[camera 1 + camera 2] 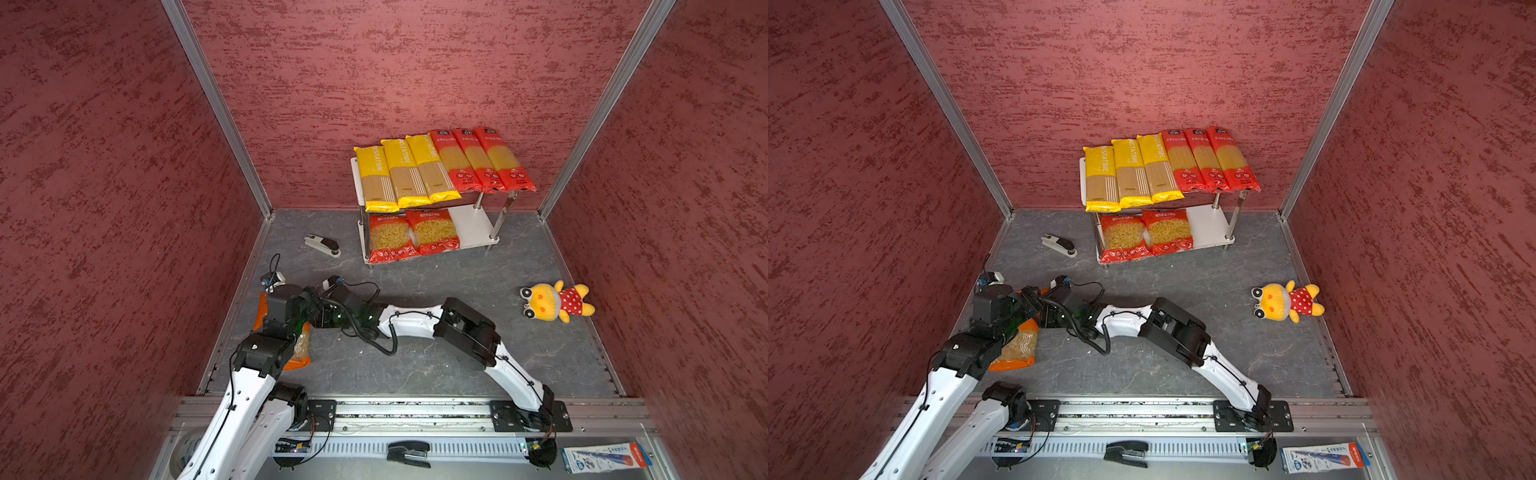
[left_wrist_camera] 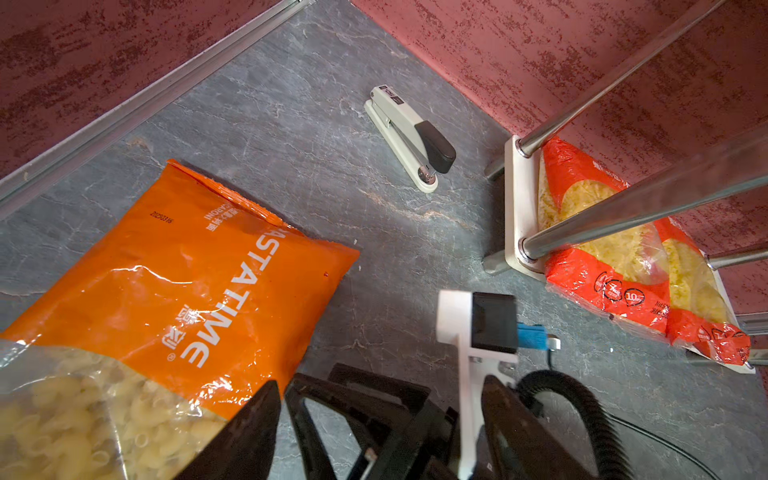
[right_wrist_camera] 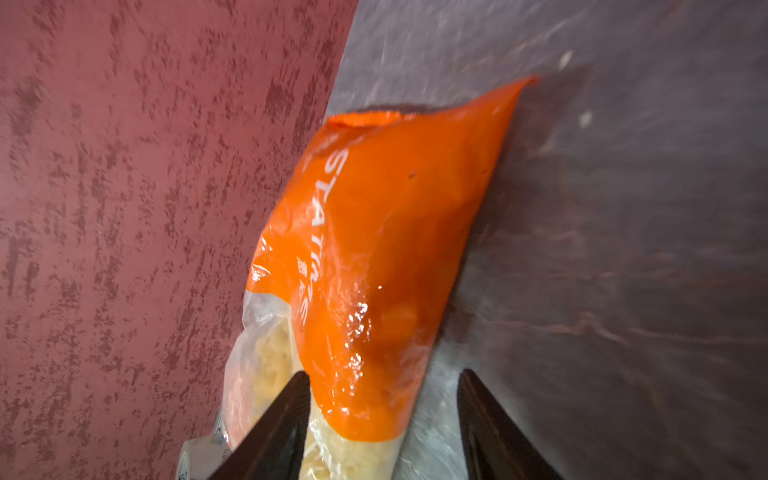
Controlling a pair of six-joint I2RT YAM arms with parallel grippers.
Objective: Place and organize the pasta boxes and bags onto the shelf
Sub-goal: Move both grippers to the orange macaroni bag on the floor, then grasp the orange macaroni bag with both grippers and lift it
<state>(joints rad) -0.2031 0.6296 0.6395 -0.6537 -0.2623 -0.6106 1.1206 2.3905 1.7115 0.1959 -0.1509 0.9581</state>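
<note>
Orange plastic bag of short pasta (image 2: pixel 174 266) lies on the floor (image 1: pixel 436 299), near left, the only pack we see off the white two-tier shelf (image 1: pixel 473 226); six long packs (image 1: pixel 440 166) and two red bags (image 1: pixel 415 237) sit there. Right gripper (image 3: pixel 384 374) straddles it, jaws apart, left gripper (image 2: pixel 382 386) wide at its edge; arms (image 1: pixel 415 316) hide its middle from above.

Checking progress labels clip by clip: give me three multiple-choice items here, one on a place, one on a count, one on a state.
1. Where is the orange bag? A top tier; B on the floor, off the shelf; C lower tier.
2. How many long spaghetti packs lie on the top tier? A four; B six; C nine.
3. How do the right gripper's jaws stand? A apart, astride the orange bag; B shut, empty; C unseen.
B: it lies on grey floor. B: three yellow, three red. A: the bag sits between them.
</note>
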